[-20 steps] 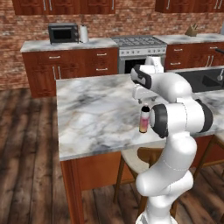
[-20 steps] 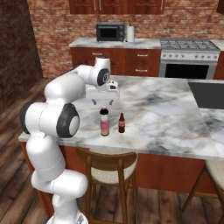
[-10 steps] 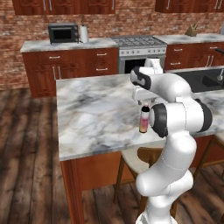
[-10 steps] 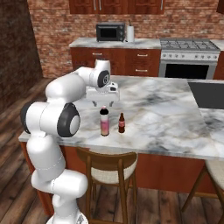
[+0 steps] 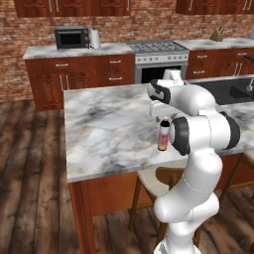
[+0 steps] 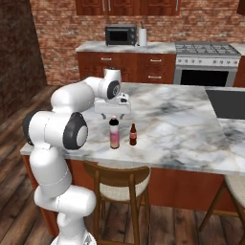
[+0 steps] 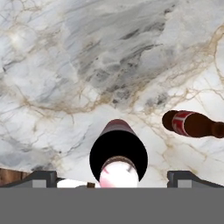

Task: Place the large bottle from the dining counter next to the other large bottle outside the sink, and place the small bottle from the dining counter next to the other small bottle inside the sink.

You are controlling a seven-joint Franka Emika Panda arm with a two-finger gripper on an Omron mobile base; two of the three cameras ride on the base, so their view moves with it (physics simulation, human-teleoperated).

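Observation:
The large bottle [image 6: 114,136], pink-bodied with a dark cap, stands upright near the front edge of the marbled dining counter [image 6: 177,119]. Just right of it stands the small red-brown bottle [image 6: 133,135]. My gripper [image 6: 113,114] hangs open directly above the large bottle's cap, touching nothing. From the left base, the large bottle [image 5: 162,136] shows under the hand, with the gripper [image 5: 163,115] above it. Looking down from the hand, the large bottle [image 7: 118,154] sits between my spread fingertips [image 7: 183,177], and the small bottle [image 7: 192,124] is off to the right. The sink [image 6: 230,103] is a black basin at the counter's far right.
Wooden stools [image 6: 117,184] stand under the counter's front edge. A back counter along the brick wall carries a microwave [image 6: 121,35], with a stove [image 6: 206,60] beside it. Broad bare marble [image 5: 106,124] lies left of the bottles.

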